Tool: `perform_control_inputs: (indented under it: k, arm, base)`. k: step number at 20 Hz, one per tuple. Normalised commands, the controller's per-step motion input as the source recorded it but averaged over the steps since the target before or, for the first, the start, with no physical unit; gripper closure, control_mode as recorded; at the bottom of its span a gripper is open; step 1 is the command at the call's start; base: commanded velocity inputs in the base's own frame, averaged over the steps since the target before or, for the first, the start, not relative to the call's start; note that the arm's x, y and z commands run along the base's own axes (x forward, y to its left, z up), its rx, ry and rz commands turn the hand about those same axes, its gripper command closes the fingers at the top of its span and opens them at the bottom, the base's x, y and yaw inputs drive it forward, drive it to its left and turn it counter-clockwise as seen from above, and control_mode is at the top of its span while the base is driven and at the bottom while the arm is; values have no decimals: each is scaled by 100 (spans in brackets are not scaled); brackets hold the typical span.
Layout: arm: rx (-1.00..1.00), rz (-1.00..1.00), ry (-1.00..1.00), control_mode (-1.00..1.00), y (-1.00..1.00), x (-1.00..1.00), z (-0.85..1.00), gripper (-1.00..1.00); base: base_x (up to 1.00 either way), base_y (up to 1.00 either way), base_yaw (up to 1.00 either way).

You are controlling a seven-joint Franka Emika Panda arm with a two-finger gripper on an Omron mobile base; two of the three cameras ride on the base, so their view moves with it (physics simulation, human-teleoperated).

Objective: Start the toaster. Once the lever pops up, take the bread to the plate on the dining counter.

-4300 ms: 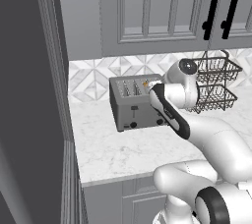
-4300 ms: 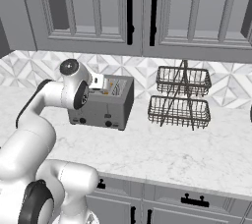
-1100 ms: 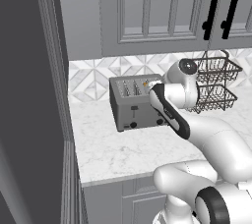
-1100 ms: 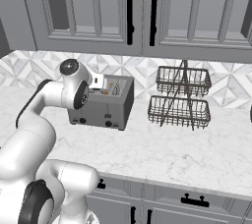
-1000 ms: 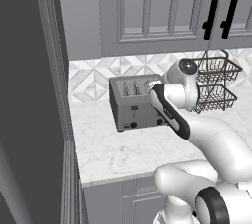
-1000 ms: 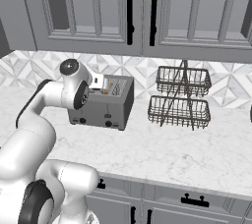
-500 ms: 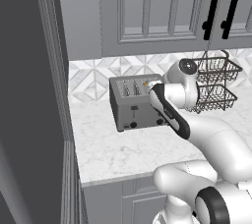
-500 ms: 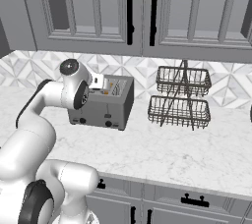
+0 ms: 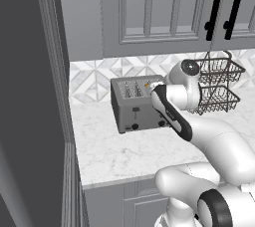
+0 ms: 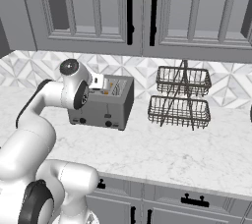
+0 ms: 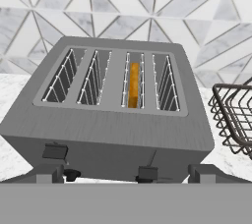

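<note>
The grey toaster stands on the marble worktop against the tiled wall, also seen in the side views. The bread stands sunk in the third slot from the left, with just its orange edge showing. On the toaster's front, the left black lever sits higher than the right lever. My gripper hovers just above and in front of the toaster, open and holding nothing; it sits at the toaster's top edge. The plate and the dining counter are out of view.
A two-tier dark wire basket stands right beside the toaster. Grey wall cabinets hang overhead. A tall dark panel bounds the worktop on the left; its front edge runs close to my base.
</note>
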Motion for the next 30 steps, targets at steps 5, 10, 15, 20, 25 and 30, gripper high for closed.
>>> perform_control_inputs:
  k: [5,10,15,20,25,30]
  arm:
    - [0,0,0,-100,0,0,0,-100]
    - [0,0,0,-100,0,0,0,-100]
    - [0,0,0,-100,0,0,0,-100]
    - [0,0,0,-100,0,0,0,-100]
    - [0,0,0,-100,0,0,0,-100]
    - [0,0,0,-100,0,0,0,-100]
  base:
    - [0,0,0]
    - [0,0,0]
    - [0,0,0]
    - [0,0,0]
    - [0,0,0]
    - [0,0,0]
